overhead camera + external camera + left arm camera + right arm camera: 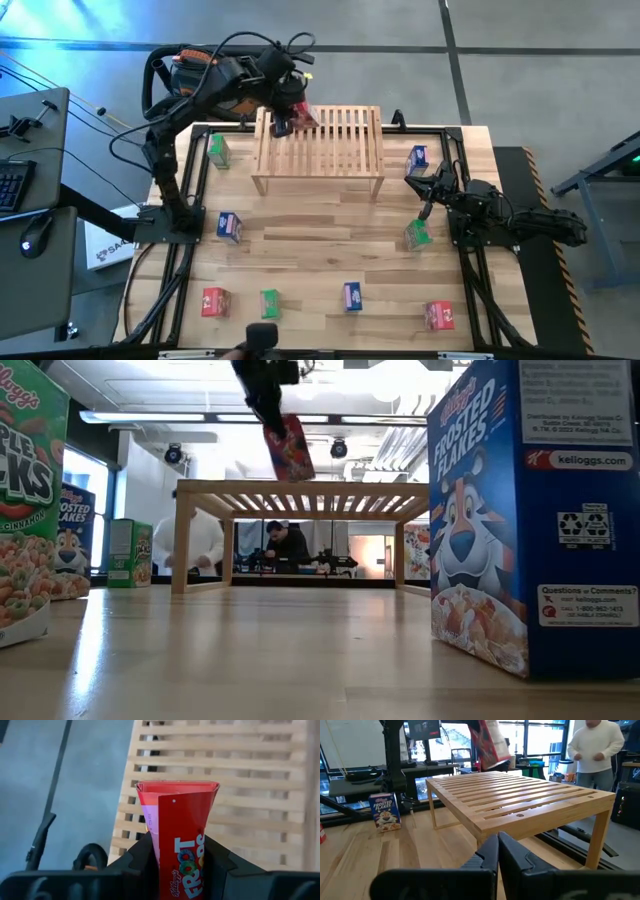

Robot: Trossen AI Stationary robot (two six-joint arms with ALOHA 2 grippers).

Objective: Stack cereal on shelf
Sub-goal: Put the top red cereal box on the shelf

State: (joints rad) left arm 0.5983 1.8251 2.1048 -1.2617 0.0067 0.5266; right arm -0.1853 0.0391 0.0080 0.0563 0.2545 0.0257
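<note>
Bright indoor light from ceiling fixtures (washed out in the low view) and rear windows. Tabletop evenly lit, shadows soft. Nearest cereal boxes slightly blurred.

**A robot lab in a big office room**

Two robot arms are fixed to a wooden table. Cables hang beside it. A keyboard and mouse sit on a side desk. Behind, a person sits working, and big windows let light in.

Keyboard and mouse on side desk; white-shirted person behind.
</note>
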